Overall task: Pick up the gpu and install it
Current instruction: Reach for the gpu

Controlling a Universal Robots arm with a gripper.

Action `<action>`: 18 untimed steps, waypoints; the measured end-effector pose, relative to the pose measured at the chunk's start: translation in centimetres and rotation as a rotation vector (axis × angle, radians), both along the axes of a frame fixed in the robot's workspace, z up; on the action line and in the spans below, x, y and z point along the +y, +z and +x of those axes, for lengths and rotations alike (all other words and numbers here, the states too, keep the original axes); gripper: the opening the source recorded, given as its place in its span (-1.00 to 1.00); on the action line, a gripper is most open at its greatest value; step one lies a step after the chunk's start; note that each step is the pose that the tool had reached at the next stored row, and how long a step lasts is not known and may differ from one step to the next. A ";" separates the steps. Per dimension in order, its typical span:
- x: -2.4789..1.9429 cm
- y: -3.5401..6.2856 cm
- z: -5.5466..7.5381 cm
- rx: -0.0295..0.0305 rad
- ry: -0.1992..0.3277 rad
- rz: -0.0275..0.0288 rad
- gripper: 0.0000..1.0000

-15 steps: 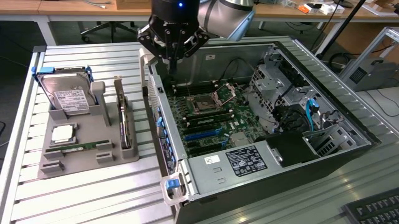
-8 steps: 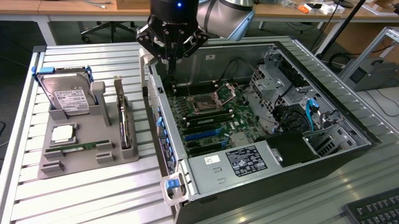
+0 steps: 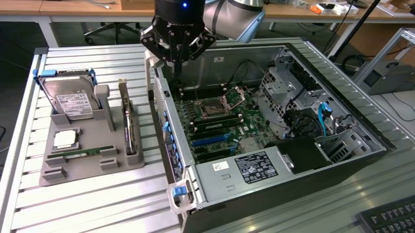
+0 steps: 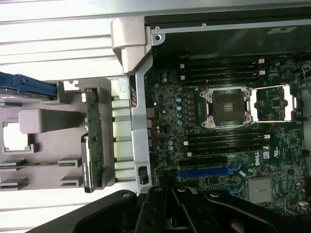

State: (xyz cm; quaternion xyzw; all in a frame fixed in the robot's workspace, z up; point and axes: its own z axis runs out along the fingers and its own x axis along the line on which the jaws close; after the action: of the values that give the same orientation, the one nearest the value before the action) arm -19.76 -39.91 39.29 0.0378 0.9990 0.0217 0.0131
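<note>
Exterior view and wrist view: arm poised over an opened computer.

1. The black, angular metal gripper hung clenched and empty above the rear wall of the open black-and-silver sheet-steel computer case. In the wrist view its dark fingers lay drawn together.
2. The gpu, a thin flat rectangular card of green circuit board with a dark face, stood on edge in a slot of the matt grey moulded plastic holder. In the exterior view it lay at about seven o'clock of the gripper, apart from it and untouched.
3. Risk, judged: fingers clenched like this could not straddle the card's narrow upper edge, and a descent in that state would likely strike or topple it.
4. Risk, judged: the card looked slim and smooth-sided, so an off-centre pinch might let it pivot or bind in its slot.
5. Risk, judged: the boxy silver hard drive with blue handles stood at nine o'clock of the card, near enough to be nudged.
6. Risk, judged: the long blue plastic expansion slot on the densely populated green motherboard was narrow. A tilted card could miss it, or its end could catch the case's perforated rear wall.
7. The ribbed aluminium table carried both holder and case.
</note>
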 end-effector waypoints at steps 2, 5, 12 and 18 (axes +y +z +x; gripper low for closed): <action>0.00 0.00 -0.1 0.0000 0.000 0.0000 -0.80; 0.00 0.00 -0.1 0.0000 0.000 0.0000 -0.80; 0.00 0.00 -0.4 0.0001 0.000 0.0000 -0.80; 0.00 -0.01 -0.6 0.0000 0.000 0.0000 -0.80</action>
State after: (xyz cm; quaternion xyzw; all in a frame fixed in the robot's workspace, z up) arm -20.33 -39.91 39.28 0.0379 0.9990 0.0217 0.0131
